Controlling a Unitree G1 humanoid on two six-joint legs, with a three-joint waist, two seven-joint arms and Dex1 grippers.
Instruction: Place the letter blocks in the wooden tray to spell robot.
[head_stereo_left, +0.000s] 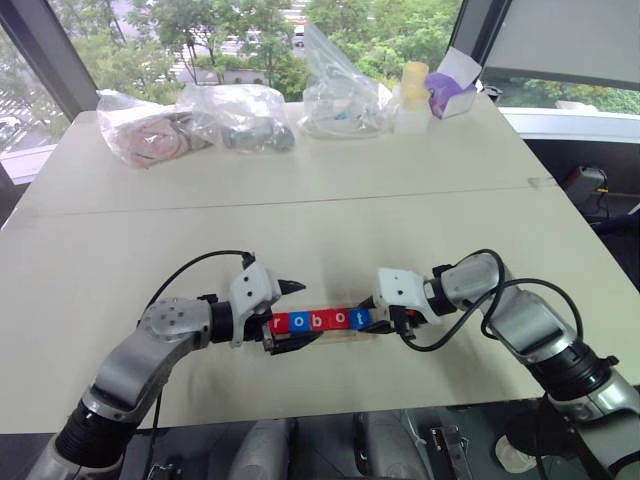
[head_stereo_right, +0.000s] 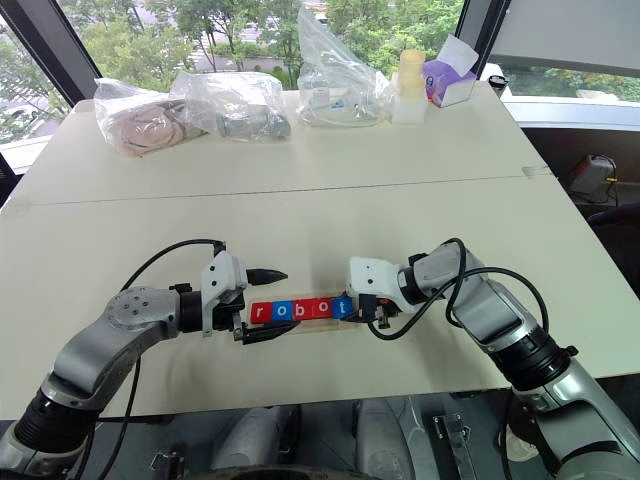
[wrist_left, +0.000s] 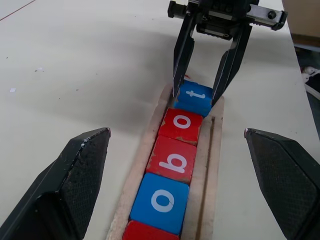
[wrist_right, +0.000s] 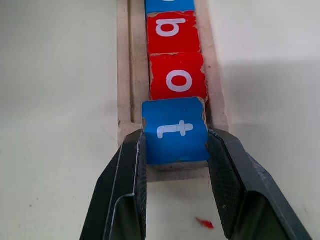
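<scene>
Right gripper (wrist_right: 176, 150) clamps the blue t block (wrist_right: 175, 131) at the right end of the wooden tray (wrist_left: 209, 165), beside the other letter blocks (head_stereo_left: 312, 321); seat it flat before releasing. Left gripper (head_stereo_left: 285, 312) stands wide apart at the tray's left end

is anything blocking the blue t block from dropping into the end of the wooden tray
Nothing visible does. The right gripper is shut on the blue t block, which already sits at the end of the wooden tray, right next to the red o block.
</scene>
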